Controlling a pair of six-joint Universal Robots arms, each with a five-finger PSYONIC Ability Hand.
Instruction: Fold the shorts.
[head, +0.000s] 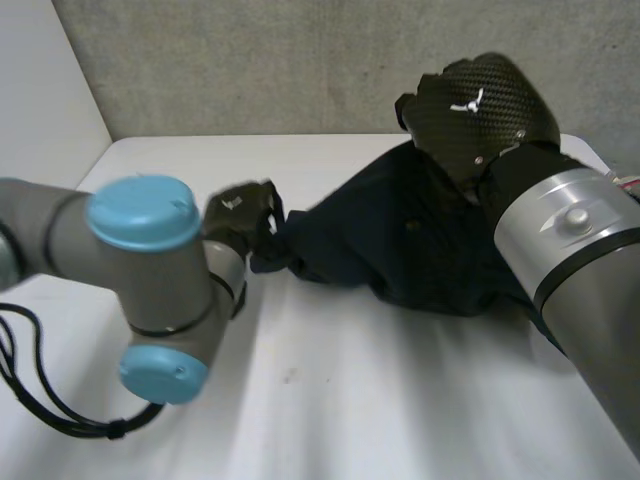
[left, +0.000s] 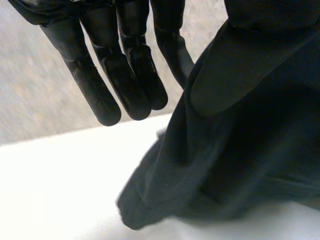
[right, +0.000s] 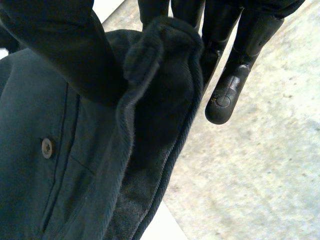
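The dark navy cotton shorts (head: 400, 245) hung rumpled from the robot's two hands over the middle and right of the white table (head: 350, 400), with one end drawn out to a point towards the middle of the far edge. The robot's left hand (head: 240, 222) was at that drawn-out tip. In its wrist view its fingers (left: 127, 80) were straight and the thumb was laid on the cloth, which looked like a pinch on the very edge. The right hand (head: 480, 105) was raised above the table near the far right corner. It pinched a thick stitched edge of the shorts between thumb and straight fingers (right: 227, 85), with a small pale button (right: 47, 147) on the cloth just below the thumb.

The step in hand seemed to be spreading the shorts out flat before any fold was made, since the cloth between the two hands was slack and rumpled. Doing it well would have meant drawing the hands apart along the far edge until the cloth went taut. Both hands would then lower together, so that the garment settled flat and not doubled on itself. The left pinch looked shallow, so a slow, even pull would have suited it best. A jerk could have slipped the tip free.
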